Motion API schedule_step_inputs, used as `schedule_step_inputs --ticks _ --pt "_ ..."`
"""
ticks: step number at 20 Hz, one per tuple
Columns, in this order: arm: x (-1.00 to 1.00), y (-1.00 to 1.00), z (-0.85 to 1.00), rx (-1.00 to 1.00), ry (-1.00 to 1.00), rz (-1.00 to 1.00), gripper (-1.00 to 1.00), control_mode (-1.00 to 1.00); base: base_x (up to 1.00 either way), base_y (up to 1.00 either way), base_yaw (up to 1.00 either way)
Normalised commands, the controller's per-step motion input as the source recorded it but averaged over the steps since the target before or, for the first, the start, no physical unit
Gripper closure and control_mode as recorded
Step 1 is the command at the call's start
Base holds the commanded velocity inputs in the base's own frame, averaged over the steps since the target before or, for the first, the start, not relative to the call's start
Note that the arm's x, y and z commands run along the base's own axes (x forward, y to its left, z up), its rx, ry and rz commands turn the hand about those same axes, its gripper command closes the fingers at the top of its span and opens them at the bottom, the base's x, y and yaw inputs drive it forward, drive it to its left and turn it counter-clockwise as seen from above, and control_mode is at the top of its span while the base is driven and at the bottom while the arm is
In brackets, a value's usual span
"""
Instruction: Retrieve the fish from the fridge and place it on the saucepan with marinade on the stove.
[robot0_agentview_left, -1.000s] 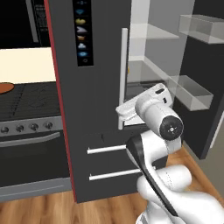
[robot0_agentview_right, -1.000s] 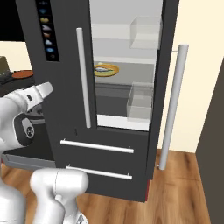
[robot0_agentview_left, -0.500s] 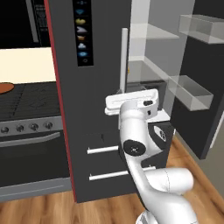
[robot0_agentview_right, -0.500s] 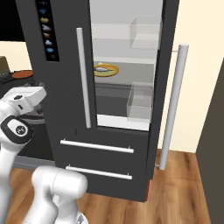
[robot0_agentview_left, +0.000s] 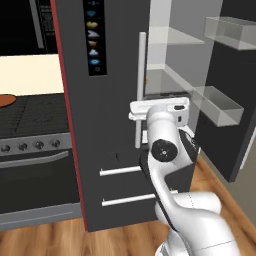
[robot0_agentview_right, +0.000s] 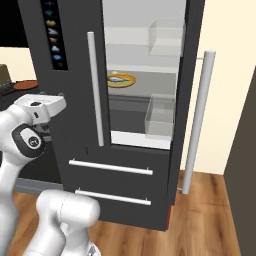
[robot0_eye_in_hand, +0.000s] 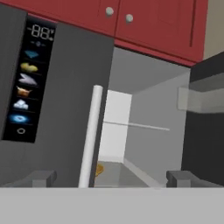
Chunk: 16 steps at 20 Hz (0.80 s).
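- A tall dark grey double-door fridge (robot0_agentview_right: 75, 75) stands with its right door (robot0_agentview_right: 200, 100) swung open, showing a white interior with glass shelves and clear bins.
- The left door is shut; its long white bar handle (robot0_agentview_right: 95, 90) runs down the edge next to the opening.
- Inside, on a middle shelf, sits a round yellow-rimmed plate (robot0_agentview_right: 122, 80). A small slender silver-grey fish (robot0_agentview_right: 116, 78) lies on it, flat and toward the plate's left side.
- The white robot arm is raised in front of the shut left door, its hand level with the lower part of the white handle.
- The fingers (robot0_eye_in_hand: 43, 177) are spread wide apart and empty. In the hand view they frame the handle and the open compartment, with an orange sliver of the plate's rim low in the gap.
- To the left, the black gas stove (robot0_agentview_left: 30, 115) shows dark grates and silver-grey knobs. An orange-brown disc at the far left edge is likely the saucepan with marinade (robot0_agentview_left: 6, 100).
- The hand is well short of the shelf and has not yet entered the fridge.
- The fish looks light, narrow and probably slick and a little soft. A grip across the thickest middle of the body, fingers coming down from above, seems safest.
- Squeezing near the tail risks it slipping out or sliding across the plate.
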Motion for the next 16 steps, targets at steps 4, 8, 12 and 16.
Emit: schedule_step_inputs --ticks 4,8,12,16 --pt "0.09 0.0 0.0 -0.01 0.16 0.09 -1.0 -1.0 0.0 0.0 0.0" --pt "0.14 -0.17 0.0 0.0 0.17 0.1 -1.0 -1.0 0.0 0.0 0.0" --pt "0.26 -0.38 0.0 0.0 0.12 0.09 -1.0 -1.0 0.0 0.0 0.0" --pt "0.3 -0.25 -0.1 0.0 0.01 0.08 -1.0 -1.0 0.0 0.0 0.0"
